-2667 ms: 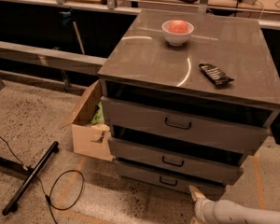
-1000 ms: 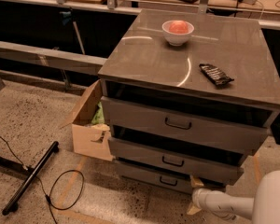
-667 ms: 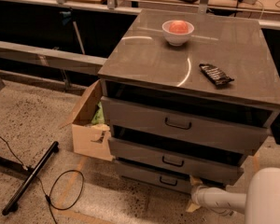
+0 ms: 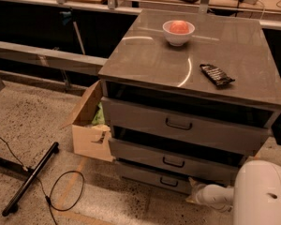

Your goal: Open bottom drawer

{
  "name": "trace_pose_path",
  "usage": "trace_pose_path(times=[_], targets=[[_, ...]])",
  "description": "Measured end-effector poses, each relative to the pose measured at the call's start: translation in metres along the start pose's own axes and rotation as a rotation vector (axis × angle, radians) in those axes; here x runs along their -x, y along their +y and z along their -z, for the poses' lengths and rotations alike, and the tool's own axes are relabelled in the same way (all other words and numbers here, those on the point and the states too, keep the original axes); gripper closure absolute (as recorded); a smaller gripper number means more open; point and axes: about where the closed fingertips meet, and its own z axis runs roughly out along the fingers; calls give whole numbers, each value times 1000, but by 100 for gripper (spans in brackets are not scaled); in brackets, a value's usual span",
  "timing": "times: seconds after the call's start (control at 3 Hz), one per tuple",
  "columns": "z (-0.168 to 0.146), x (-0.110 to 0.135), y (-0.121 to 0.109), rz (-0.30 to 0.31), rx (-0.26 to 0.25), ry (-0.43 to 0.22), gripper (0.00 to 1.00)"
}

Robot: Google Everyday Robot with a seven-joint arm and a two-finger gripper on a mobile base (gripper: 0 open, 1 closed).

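Observation:
The bottom drawer [image 4: 140, 174] is the slim grey front at the foot of the grey cabinet, with a small black loop handle [image 4: 169, 182] at its centre. It stands slightly out from the cabinet, as do the two taller drawers above it. My gripper [image 4: 193, 183] is low down at the right part of the bottom drawer's front, just right of the handle. Its white arm [image 4: 218, 194] leads to the lower right corner. It does not touch the handle.
The cabinet top [image 4: 150, 60] carries a white bowl with something red in it [image 4: 178, 32] and a black remote-like object [image 4: 216, 74]. An open cardboard box [image 4: 89, 137] stands against the cabinet's left side. A black bar [image 4: 30, 179] and a looped cable [image 4: 65, 191] lie on the floor.
The gripper has stayed at the right part of the bottom drawer's front. The arm's white bulk has come further into view at the lower right. The drawers look unmoved.

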Motion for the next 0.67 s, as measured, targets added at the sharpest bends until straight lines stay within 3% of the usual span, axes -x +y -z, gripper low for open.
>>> trace_pose_path(times=[0.67], targets=[[7, -5, 5, -49, 55, 26, 86]])
